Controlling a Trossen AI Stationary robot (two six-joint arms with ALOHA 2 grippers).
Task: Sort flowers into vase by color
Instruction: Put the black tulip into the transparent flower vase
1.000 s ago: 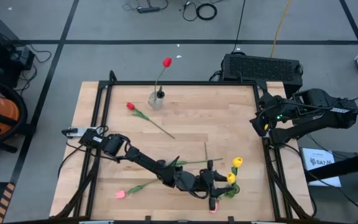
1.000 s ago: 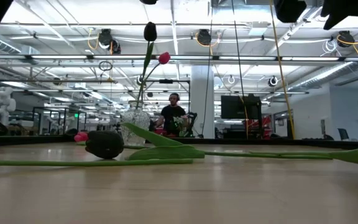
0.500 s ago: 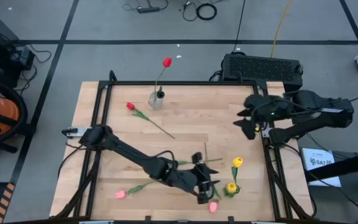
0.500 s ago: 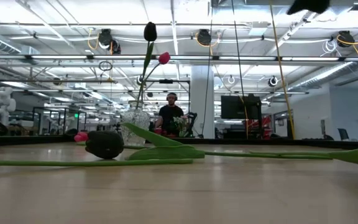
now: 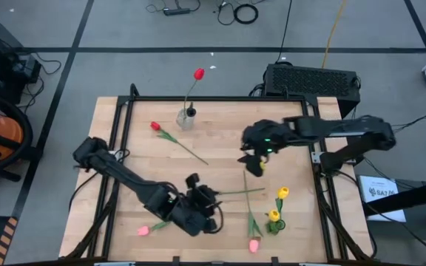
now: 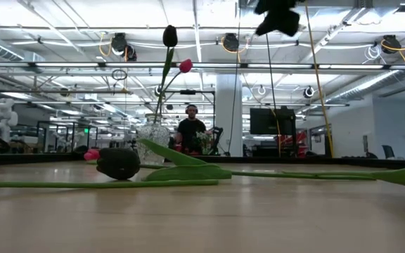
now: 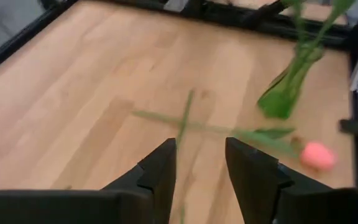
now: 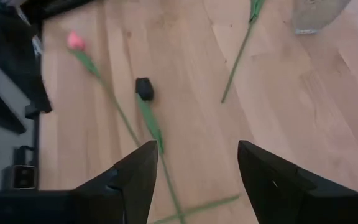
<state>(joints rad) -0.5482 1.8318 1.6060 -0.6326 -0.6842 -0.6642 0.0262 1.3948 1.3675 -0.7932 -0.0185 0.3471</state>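
Observation:
Both grippers are open and hold nothing. My left gripper [image 5: 209, 214] hovers near the table's near edge, over the head end of a dark maroon tulip [image 8: 145, 88], whose stem [image 7: 184, 118] runs out ahead of its fingers. That tulip's head [image 6: 118, 163] lies on the wood. My right gripper [image 5: 254, 164] hangs above the table's middle. The glass vase [image 5: 186, 118] at the far edge holds a red tulip [image 5: 199, 74] and a dark one [image 6: 169, 35]. A red tulip [image 5: 154, 126] and two pink ones [image 5: 143, 230] [image 5: 254, 245] lie flat, and two yellow ones [image 5: 282, 193] stand upright.
A black metal frame [image 5: 124, 148] borders the wooden table. The dark tulip's stem [image 5: 235, 192] crosses the pink tulip's stem [image 5: 247, 199] right of my left gripper. A black box [image 5: 310, 80] sits beyond the far right corner. A person [image 6: 192, 130] stands in the room behind.
My left gripper has drawn back along the near edge toward the table's left, away from the yellow tulips and the right-hand pink tulip. My right arm has swung from the table's right edge in over the middle. The flowers lie where they were.

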